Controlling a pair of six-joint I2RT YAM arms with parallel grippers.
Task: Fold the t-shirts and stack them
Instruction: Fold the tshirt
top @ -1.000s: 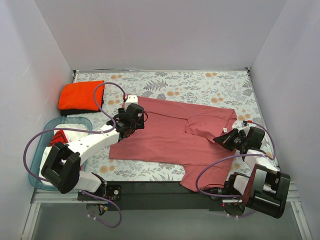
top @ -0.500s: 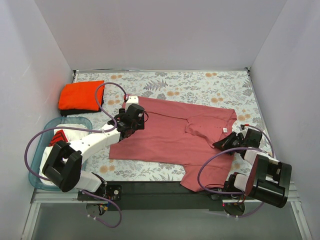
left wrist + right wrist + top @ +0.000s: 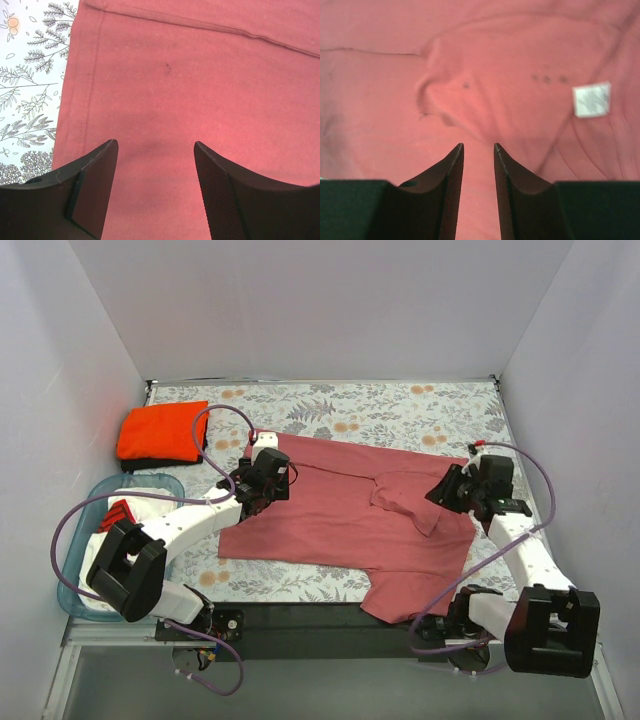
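Our left gripper [image 3: 155,145] stands partly open just over the rose-red t-shirt [image 3: 330,520], near its 9 o'clock hem, gripping nothing. Our right gripper [image 3: 478,146] is parted only a sliver above the rumpled cloth at 3 o'clock; it does not touch it. A white label [image 3: 590,100] there is too blurred to read. Farther off, at 10 o'clock, the orange t-shirt [image 3: 160,430] hides nearly all of the black t-shirt [image 3: 150,464].

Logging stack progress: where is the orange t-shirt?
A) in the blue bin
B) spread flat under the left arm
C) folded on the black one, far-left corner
C: the orange t-shirt lies folded over the black t-shirt; the rose-red t-shirt is the one spread out.
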